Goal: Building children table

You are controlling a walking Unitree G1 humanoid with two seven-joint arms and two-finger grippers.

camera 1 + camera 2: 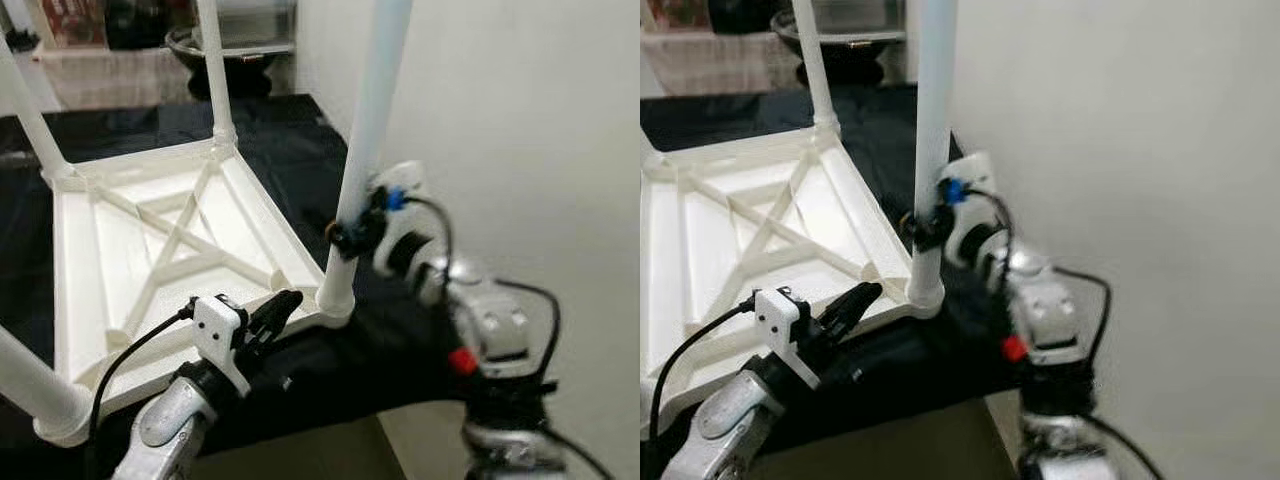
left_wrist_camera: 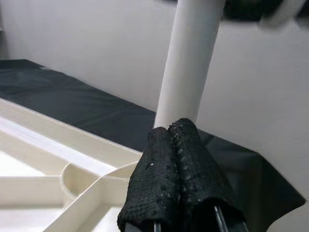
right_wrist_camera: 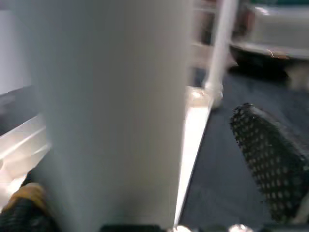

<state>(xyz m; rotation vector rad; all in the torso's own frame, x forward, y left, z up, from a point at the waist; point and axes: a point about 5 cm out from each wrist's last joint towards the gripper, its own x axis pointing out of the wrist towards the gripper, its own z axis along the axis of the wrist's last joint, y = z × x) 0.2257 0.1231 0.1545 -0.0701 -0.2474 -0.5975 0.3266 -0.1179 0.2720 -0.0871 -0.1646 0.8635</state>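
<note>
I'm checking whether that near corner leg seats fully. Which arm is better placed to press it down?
Probably right: the right gripper already straddles the leg just above its socket. The left gripper, shut, merely rests at the tabletop edge beside it.

Near white leg [image 1: 368, 140] cut off above by the picture edge; top end unseen. Same leg blurred in the right wrist view, blocking most of the tabletop [image 1: 150, 250] behind it. Right tool [image 1: 350, 232] at that leg, one finger [image 3: 270, 164] sharp, the other mostly hidden beside the leg. Dark bowl-like object [image 1: 225, 50] beyond the far leg [image 1: 212, 70] too cropped and blurred to identify. Corner leg [image 1: 30, 385] nearest the left tool [image 1: 278, 308] cropped at the frame's top.
</note>
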